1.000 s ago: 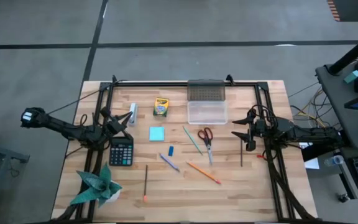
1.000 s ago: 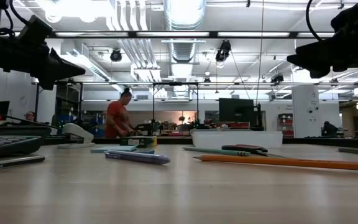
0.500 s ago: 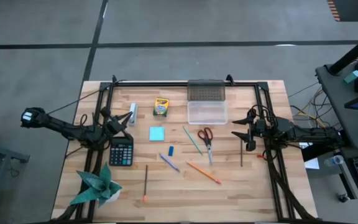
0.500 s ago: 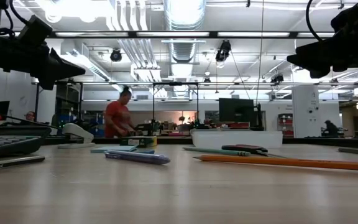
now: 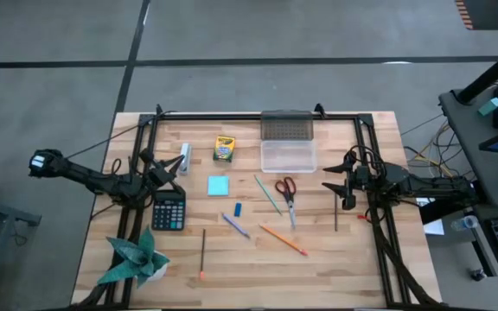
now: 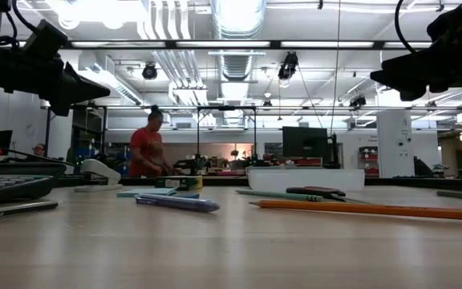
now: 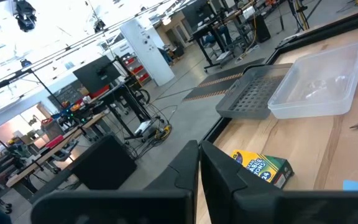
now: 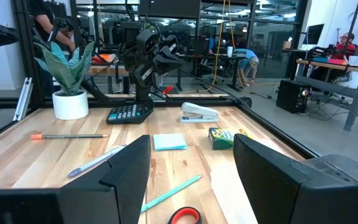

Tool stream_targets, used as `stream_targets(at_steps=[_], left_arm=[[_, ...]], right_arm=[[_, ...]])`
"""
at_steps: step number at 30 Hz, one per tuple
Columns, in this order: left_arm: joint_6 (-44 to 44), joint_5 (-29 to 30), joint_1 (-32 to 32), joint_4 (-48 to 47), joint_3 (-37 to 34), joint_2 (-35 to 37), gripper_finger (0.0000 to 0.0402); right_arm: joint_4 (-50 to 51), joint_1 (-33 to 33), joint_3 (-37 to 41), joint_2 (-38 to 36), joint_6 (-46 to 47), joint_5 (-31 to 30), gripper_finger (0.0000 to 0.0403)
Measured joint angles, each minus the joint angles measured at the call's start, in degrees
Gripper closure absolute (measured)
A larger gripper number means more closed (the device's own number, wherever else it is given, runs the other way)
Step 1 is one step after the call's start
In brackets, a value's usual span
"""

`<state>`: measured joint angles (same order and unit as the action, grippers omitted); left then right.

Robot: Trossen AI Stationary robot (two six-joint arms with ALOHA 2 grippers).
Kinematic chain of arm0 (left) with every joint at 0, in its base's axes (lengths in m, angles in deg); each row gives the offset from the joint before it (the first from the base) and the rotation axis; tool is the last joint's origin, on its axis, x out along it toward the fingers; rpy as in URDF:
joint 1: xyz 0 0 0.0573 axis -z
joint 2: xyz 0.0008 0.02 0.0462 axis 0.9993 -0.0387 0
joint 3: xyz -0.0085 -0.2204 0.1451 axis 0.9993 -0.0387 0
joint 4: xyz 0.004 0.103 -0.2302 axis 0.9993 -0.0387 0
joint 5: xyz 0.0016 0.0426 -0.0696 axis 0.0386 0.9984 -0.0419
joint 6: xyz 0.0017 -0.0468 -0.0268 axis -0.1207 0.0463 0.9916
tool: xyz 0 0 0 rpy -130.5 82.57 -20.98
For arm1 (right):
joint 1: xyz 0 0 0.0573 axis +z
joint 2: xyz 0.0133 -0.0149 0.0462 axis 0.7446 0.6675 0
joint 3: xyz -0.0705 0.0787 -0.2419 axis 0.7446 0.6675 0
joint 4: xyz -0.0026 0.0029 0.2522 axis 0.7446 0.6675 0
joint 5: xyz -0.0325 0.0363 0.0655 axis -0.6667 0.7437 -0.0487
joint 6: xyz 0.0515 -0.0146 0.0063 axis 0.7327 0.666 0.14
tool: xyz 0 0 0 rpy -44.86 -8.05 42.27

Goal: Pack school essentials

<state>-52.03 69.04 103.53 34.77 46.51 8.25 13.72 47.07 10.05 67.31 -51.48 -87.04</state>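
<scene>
Spread over the wooden table lie a yellow-green crayon box [image 5: 224, 149], a light-blue note pad [image 5: 218, 185], a small blue eraser [image 5: 238, 209], red-handled scissors [image 5: 286, 190], a teal pencil [image 5: 267, 194], a purple pen [image 5: 236, 225], an orange pencil [image 5: 283, 239] and two dark pencils [image 5: 203, 255] [image 5: 336, 212]. My left gripper [image 5: 167, 167] hovers shut above the table's left side, near the stapler [image 5: 184, 156]; its fingers [image 7: 199, 168] point toward the crayon box [image 7: 263, 169]. My right gripper [image 5: 328, 179] hovers open at the right, with nothing between its fingers [image 8: 191, 168].
A clear container [image 5: 288, 156] stands at the far middle, with a grey perforated lid [image 5: 287, 128] behind it. A black calculator [image 5: 169, 210] and a green potted plant [image 5: 135, 259] sit at the near left. A black frame [image 5: 258, 115] runs along the table's edges.
A person in the room behind the table has shifted a little to the left. Both arms and everything on the table have kept still.
</scene>
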Motion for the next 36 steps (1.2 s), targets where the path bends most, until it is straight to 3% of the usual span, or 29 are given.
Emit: stream_targets(at_steps=[9,11,13,15,18,21,28,31,36], left_arm=[[0.0,0.0,0.0,0.0,0.0,0.0,0.0402],[0.1,0.0,0.0,0.0,0.0,0.0,0.0402],[7.3,-1.7,0.0,0.6,0.0,0.0,0.0402],[21.9,-4.9,0.0,1.3,0.0,0.0,0.0402],[36.9,-5.8,0.0,3.1,0.0,0.2,0.0402],[43.2,-5.8,0.0,4.0,0.0,0.1,0.0402],[45.1,-5.8,0.0,15.1,0.0,0.0,0.0402],[42.0,-5.7,0.0,22.2,0.0,0.0,0.0402],[35.0,-5.9,0.0,30.2,0.0,0.0,0.0402]], right_arm=[[0.0,0.0,0.0,0.0,0.8,0.0,0.0184],[0.1,0.0,0.0,0.0,9.0,0.8,0.0184],[0.1,0.0,0.0,0.0,24.1,1.1,0.0184],[0.0,0.0,0.0,0.0,34.5,-0.4,0.0184],[-0.3,-0.1,0.0,0.0,39.9,-2.8,0.0184],[-0.2,-0.1,0.0,0.0,39.9,-2.8,0.0184],[-0.5,-0.1,0.0,0.0,39.5,-4.2,0.0184],[-0.5,-0.1,0.0,0.2,39.4,-4.6,0.0184],[-1.0,-0.1,0.0,0.7,35.5,-12.7,0.0184]])
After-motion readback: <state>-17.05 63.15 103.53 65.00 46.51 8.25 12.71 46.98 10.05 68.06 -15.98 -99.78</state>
